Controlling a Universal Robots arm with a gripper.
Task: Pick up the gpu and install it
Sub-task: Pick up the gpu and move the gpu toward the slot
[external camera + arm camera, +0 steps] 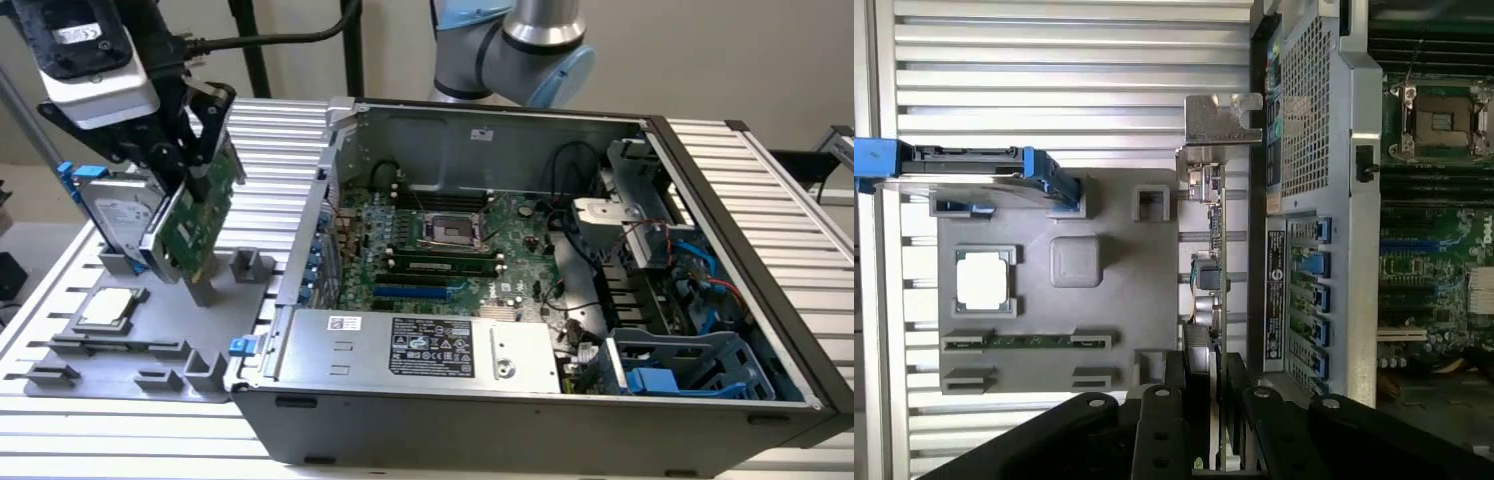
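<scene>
Exterior view: gripper (200, 165), fingers partly closed and clamped on the gpu (187, 228) by its upper edge. The gpu hangs edge-down, slightly tilted, over the tray (134, 375) beside the open case (534, 430). It is clear of the tray. This grip likely leaves the connector edge free.

gpu (1206, 265) edge hidden inside gripper (1204, 395) clamp.
hard drive (114, 215) just beside gripper, half covered by gpu.
arm (514, 45) cut by frame edge.
label (430, 348) print, well apart from gripper, unreadable.
</scene>
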